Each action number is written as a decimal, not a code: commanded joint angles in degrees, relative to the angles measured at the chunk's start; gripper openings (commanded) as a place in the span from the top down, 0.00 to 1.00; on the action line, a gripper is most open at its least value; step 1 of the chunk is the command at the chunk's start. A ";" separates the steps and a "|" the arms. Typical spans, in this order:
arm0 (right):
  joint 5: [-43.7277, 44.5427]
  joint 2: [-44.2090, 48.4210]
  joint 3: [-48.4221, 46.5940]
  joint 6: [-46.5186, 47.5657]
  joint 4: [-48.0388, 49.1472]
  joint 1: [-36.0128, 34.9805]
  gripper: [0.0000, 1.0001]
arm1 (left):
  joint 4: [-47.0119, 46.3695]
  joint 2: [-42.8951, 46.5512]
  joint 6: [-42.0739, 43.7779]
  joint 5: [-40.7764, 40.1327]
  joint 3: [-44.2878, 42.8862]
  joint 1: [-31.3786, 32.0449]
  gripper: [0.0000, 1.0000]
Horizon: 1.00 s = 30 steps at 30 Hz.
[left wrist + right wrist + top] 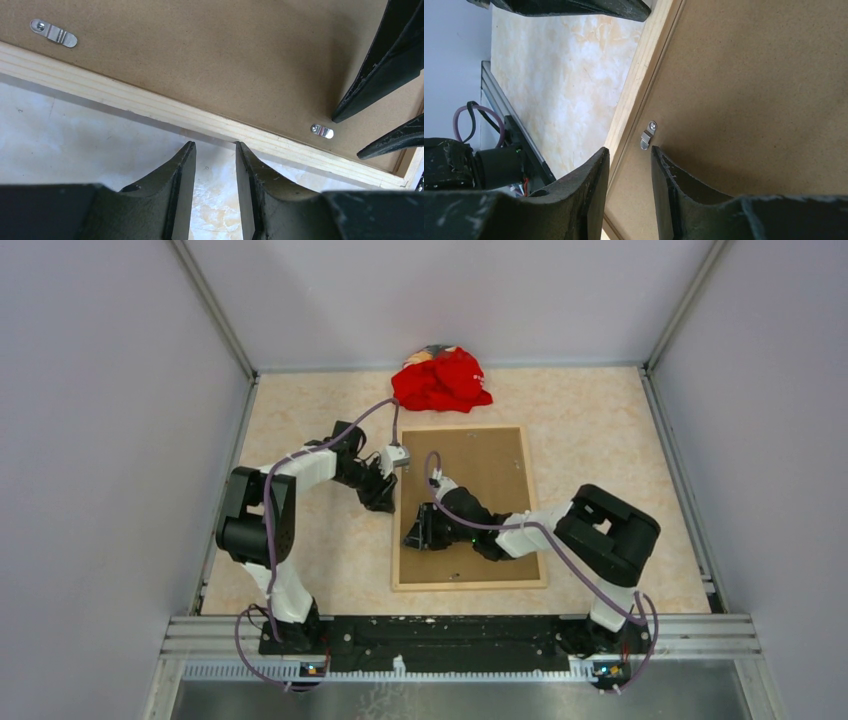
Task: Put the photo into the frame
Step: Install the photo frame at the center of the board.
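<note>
The frame (470, 584) lies face down mid-worktop (600, 440) with its brown backing board (490, 470) in it; we see no photo. The right tool (630, 150), at a metal clip (648, 135) by the left rail, and the left tool (215, 145), just outside that rail, are slightly parted and hold nothing. We would swivel the clip's free end off the board gently, bracing the rail against sliding.
</note>
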State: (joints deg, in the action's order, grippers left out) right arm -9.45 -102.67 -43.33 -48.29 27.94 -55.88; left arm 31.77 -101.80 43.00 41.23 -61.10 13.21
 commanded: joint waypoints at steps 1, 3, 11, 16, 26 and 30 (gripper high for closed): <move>1.67 -1.35 -2.40 -0.22 1.90 -0.90 0.63 | -0.57 -0.76 1.38 -0.04 -0.86 0.13 0.59; 1.67 -1.67 -2.62 -0.35 1.89 -0.90 0.63 | -0.60 -0.69 1.38 -0.02 -0.86 0.09 0.59; 0.80 -2.34 -3.29 -1.42 2.27 -0.91 0.64 | -0.40 -0.58 1.64 -0.19 -0.95 0.15 0.59; 0.31 -2.32 -2.87 -2.43 2.99 -0.90 0.65 | -0.31 -0.34 1.73 -0.21 -1.13 0.15 0.60; 0.91 -2.66 -1.35 -5.06 5.12 -1.28 0.68 | -0.12 -0.17 1.73 -0.07 -1.46 0.15 0.60; 1.49 -2.78 -0.98 -5.28 5.59 -1.50 0.68 | 0.00 0.00 1.80 -0.30 -1.56 0.15 0.60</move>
State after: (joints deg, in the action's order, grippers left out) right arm -8.91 -105.03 -44.93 -52.75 29.58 -56.16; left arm 32.03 -101.78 43.27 41.23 -61.19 13.21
